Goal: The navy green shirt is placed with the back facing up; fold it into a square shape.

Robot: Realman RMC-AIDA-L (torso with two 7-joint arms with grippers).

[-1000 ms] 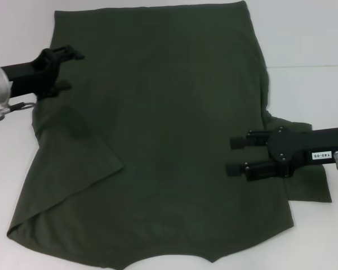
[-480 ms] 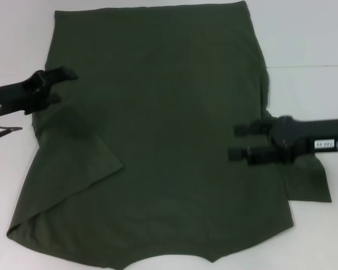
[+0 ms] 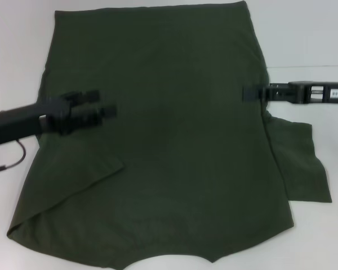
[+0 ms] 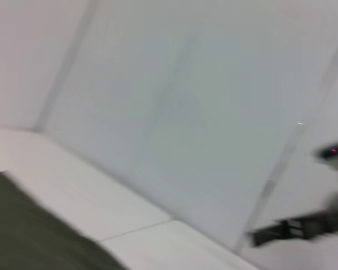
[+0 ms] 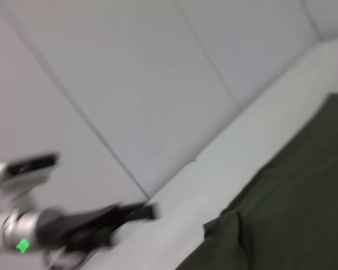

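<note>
My left arm reaches in from the side, well above the table, nearly level, wrist rolled so the two fingers stack one above the other. My left gripper [image 3: 104, 103] is over the shirt [image 3: 174, 140], inside its left edge, tips pointing toward the middle of the cloth. The jaws stand wide open — nothing between them, no cloth pinched that I can see.

My right arm comes in from the other side, straight and level, seen edge-on as a thin black bar with a white label near the wrist. My right gripper [image 3: 250, 91] sits right at the shirt's right edge, tips pointing inward at my left gripper. Turned like this, whether those jaws are apart or together — I cannot tell.

The shirt lies flat and spread on the white table [image 3: 310, 45], dark green, plain side up, filling the space between my two grippers. Nearer to me than my left fingertips, the left sleeve is folded in over the body, its point lying on the cloth. Nearer to me than my right fingertips, the right sleeve sticks out flat onto the table, outside the body's edge.

From my left wrist I catch a corner of the shirt [image 4: 39, 236] and my right gripper [image 4: 270, 232] far off. From my right wrist, the shirt's edge [image 5: 293, 208] and my left gripper [image 5: 143, 212] across the table.
</note>
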